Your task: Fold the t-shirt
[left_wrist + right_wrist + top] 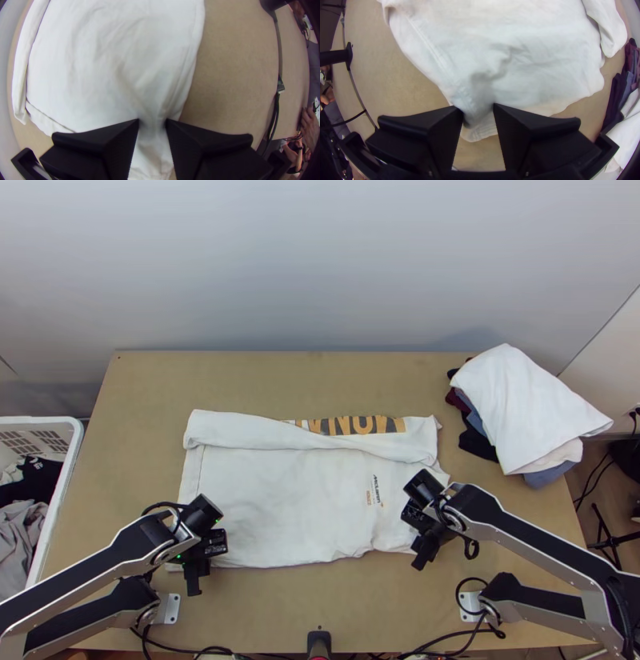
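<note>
The white t-shirt lay across the middle of the table, mostly flat, its far side turned over in a long, soft roll; a strip of bold orange and dark lettering showed beyond part of that roll, and a small print sat toward the shirt's right end. The thin knit was matte and lightly rumpled, with a wavy near edge and creases at its near corners. The left gripper was at the near left corner and the right gripper at the near right one. Each pair of flat black fingers stood somewhat apart, with creased cloth in the gap; whether either pair pinched it, I cannot tell. Around the shirt spread the tabletop, pale tan and smooth, with dark cables trailing along its near edge. On the far right corner slumped a clothes pile, a broad white piece draped over dark red, blue, black and beige layers. Off the left side stood a white plastic basket with slotted walls, holding grey and black garments. Beyond the table rose a plain, pale grey wall; wooden flooring showed at the right.
</note>
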Robot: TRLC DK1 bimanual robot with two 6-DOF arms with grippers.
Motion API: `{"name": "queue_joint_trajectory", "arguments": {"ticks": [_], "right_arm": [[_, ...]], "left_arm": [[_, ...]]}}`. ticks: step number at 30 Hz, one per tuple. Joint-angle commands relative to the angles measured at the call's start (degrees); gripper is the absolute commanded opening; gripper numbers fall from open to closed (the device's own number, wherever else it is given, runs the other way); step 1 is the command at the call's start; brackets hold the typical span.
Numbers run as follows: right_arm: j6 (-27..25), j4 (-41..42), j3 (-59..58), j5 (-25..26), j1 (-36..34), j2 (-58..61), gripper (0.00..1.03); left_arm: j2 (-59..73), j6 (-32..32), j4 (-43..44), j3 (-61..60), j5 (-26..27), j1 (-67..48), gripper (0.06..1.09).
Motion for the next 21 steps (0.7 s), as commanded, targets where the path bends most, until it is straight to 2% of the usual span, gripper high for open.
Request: {"name": "queue_joint_trajectory", "arguments": {"ticks": [1,3,6,12,15,17,21], "right_arm": [[-0.6,1.0,-0.2,0.0,-0.6,-0.3,0.24],[-1.1,1.2,-0.1,-0.1,-1.2,-0.6,0.18],[-2.1,1.7,-0.4,-1.4,-2.6,-0.7,0.05],[-3.6,0.9,0.4,-4.3,-7.6,-0.9,0.03],[-4.3,-2.7,2.7,-7.2,-9.4,-2.5,0.03],[-4.3,-5.4,4.9,-8.0,-9.3,-4.2,0.04],[-4.2,-10.1,10.4,-9.4,-9.0,-6.7,0.04]], "left_arm": [[-0.7,0.0,1.4,-0.7,0.0,0.0,0.32],[-1.2,0.3,1.4,-0.4,0.0,0.8,0.29],[-1.9,1.2,2.8,-0.7,0.1,2.9,0.1],[-1.8,7.0,3.0,-0.4,3.2,10.8,0.1],[-1.8,9.0,2.1,2.4,5.4,16.4,0.1],[-1.3,10.5,0.5,5.3,8.2,20.4,0.1],[-0.5,11.8,-1.3,9.9,10.2,25.4,0.1]]}}
